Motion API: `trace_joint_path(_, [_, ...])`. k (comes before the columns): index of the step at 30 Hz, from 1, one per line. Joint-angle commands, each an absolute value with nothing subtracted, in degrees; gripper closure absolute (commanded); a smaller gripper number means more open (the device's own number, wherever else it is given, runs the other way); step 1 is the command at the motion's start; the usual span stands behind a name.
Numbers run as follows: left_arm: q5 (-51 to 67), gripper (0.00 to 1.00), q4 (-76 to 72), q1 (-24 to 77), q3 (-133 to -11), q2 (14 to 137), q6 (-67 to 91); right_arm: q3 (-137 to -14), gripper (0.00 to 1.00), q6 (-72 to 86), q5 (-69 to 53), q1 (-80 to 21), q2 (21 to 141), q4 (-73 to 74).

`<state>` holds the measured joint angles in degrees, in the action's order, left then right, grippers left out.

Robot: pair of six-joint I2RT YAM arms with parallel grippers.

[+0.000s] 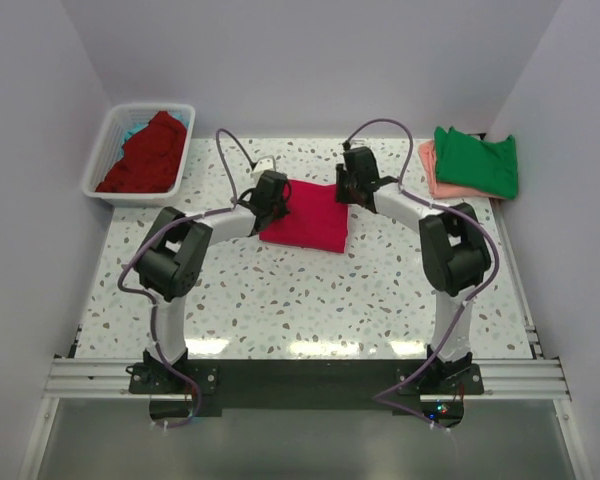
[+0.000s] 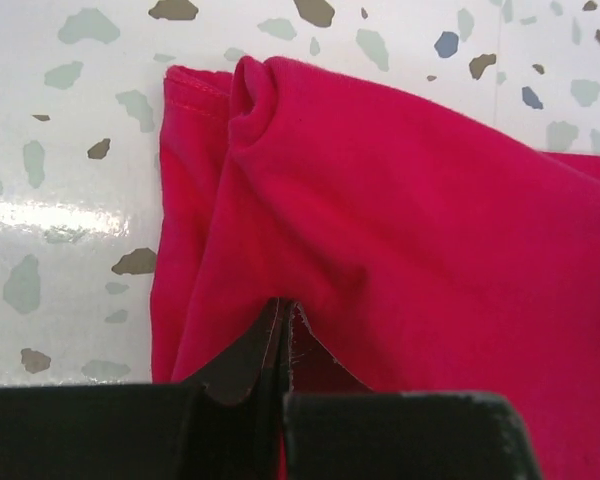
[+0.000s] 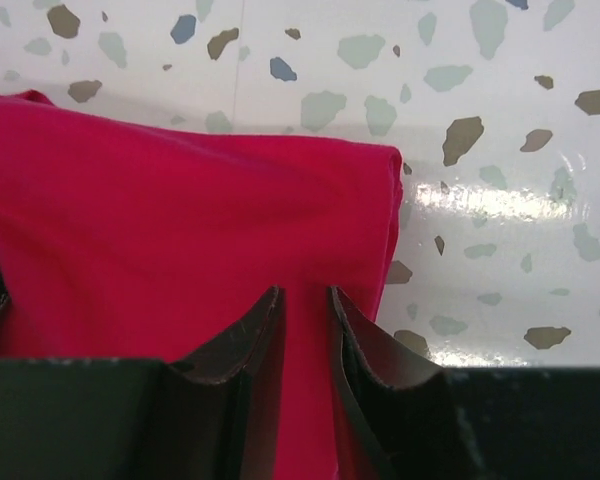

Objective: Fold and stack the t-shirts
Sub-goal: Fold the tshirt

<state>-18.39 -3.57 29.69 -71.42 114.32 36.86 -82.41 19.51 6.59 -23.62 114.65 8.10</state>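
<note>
crimson-pink t-shirt (image 1: 305, 215) | dark red t-shirt (image 1: 145, 158) | green t-shirt (image 1: 477, 160) | salmon-pink t-shirt (image 1: 435, 182) | white basket (image 1: 98, 165) | white speckled table (image 1: 280, 290)

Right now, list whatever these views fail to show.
Top view: teal t-shirt mostly buried under the dark red t-shirt in the white basket.
Top view: salmon-pink t-shirt largely covered by the green t-shirt.
Right wrist view: whether the right pincer actually clamps the crimson-pink t-shirt; cloth fills the gap.
</note>
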Motion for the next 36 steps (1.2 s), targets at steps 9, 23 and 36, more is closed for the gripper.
trace_joint_path(9, [-28.73, 1.00, 2.37, 29.44, -72.35, 113.83, 41.03, -92.80, 0.76, 19.78, 6.85, -23.73, 123.22, 9.84])
trace_joint_path(23, [-29.18, 1.00, 7.12, 29.97, -63.90, 109.60, 43.95, -102.04, 0.78, 20.65, 10.46, -23.64, 131.74, 16.78])
trace_joint_path(36, [-31.56, 1.00, 7.56, 29.97, -70.30, 100.02, 36.05, -98.44, 0.75, 18.02, 10.46, -23.64, 123.50, 13.27])
